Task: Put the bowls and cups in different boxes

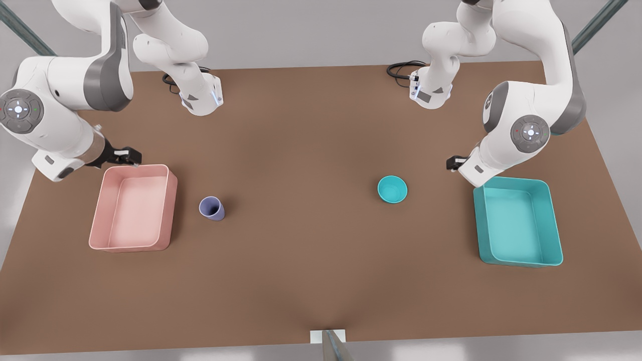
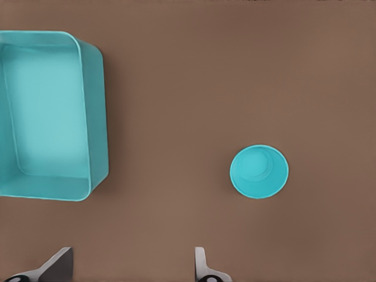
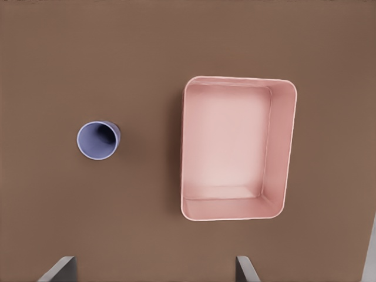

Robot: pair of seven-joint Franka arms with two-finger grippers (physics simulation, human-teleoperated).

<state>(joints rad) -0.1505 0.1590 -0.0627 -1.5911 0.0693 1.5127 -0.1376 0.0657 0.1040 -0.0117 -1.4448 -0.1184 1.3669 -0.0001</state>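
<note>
Front view: the lavender cup stands upright on the brown desk just beside the pink box, and the right gripper hangs open above that box's far edge. Well apart, the teal bowl sits near the teal box, where the left gripper hovers open and empty.

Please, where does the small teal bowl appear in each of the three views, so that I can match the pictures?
Front view: the teal bowl stands on the table, right of centre, apart from the teal box.
Left wrist view: the bowl lies beside the same box, above the open left claw.
Right wrist view: not in it.
Shared landmark: the teal box.
</note>
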